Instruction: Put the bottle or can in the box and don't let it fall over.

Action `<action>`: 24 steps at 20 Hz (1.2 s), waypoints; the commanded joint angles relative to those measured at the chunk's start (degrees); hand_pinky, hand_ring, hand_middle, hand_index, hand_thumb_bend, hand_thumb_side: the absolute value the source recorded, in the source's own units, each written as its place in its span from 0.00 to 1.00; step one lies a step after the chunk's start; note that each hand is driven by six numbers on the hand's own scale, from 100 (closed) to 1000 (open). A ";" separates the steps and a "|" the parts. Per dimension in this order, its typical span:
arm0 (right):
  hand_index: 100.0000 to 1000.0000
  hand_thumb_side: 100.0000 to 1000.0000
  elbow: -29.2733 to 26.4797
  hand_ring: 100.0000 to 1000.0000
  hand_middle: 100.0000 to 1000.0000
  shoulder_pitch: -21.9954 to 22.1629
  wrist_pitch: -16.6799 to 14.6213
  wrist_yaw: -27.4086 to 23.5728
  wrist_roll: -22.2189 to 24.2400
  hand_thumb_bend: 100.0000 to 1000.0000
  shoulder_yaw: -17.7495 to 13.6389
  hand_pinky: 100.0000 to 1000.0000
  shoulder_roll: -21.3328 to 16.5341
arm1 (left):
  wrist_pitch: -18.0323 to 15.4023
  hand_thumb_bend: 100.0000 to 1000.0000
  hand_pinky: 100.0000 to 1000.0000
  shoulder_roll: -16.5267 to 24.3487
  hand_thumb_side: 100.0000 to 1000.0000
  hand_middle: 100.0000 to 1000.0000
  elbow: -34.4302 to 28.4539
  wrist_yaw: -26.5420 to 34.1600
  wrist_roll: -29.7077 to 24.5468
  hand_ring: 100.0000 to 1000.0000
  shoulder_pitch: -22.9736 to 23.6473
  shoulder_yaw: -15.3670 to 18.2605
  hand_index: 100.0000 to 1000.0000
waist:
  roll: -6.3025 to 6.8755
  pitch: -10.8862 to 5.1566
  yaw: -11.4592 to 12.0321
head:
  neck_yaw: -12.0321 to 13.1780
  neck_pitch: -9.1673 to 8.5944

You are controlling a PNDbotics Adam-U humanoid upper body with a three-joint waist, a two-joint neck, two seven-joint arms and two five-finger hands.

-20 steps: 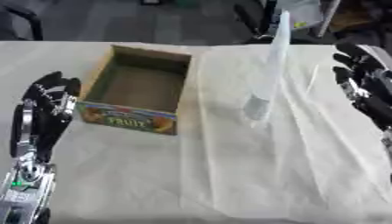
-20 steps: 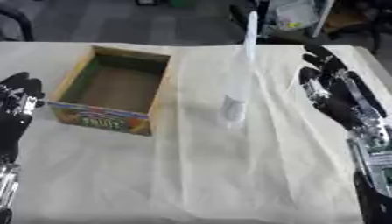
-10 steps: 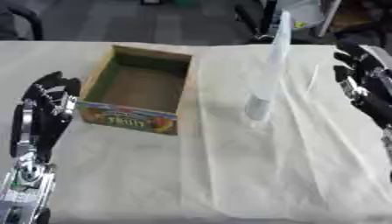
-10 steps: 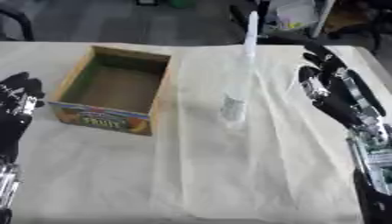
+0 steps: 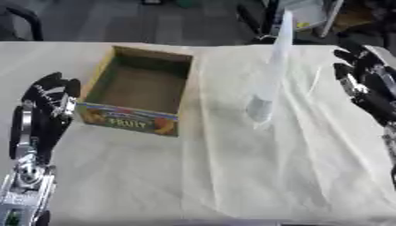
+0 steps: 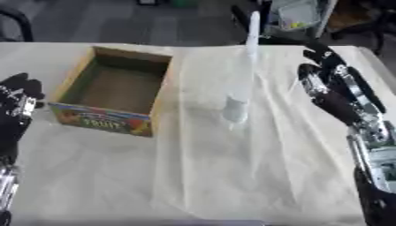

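At the far left the robot's black left hand is held above the cloth-covered bench, fingers loosely curled and relaxed, holding nothing, just beside the open brown cardboard box with a colourful fruit label on its near wall (the box is empty inside). To the right of the box, near the middle, a tall, slender clear plastic bottle stands upright on the cloth, apart from both hands. At the right, the black-and-silver right hand is spread wide, palm facing the bottle, touching nothing.
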 commanded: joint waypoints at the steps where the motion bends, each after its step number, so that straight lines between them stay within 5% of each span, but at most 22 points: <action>1: 1.00 0.53 0.36 1.00 1.00 -1.72 0.23 0.60 -0.36 0.00 0.30 0.94 -0.76 | -0.05 0.48 0.61 0.60 0.56 0.65 -0.94 0.24 -0.16 0.60 -0.53 -0.20 0.79 | 0.03 -0.63 0.07 | -0.15 0.37; 24: 1.00 0.57 10.26 1.00 1.00 -8.20 1.49 6.66 -4.01 0.00 1.61 0.96 3.52 | 0.00 0.48 0.61 0.40 0.56 0.65 -0.93 0.30 -0.42 0.60 -0.38 -0.40 0.79 | 0.41 -0.46 0.46 | -0.83 0.37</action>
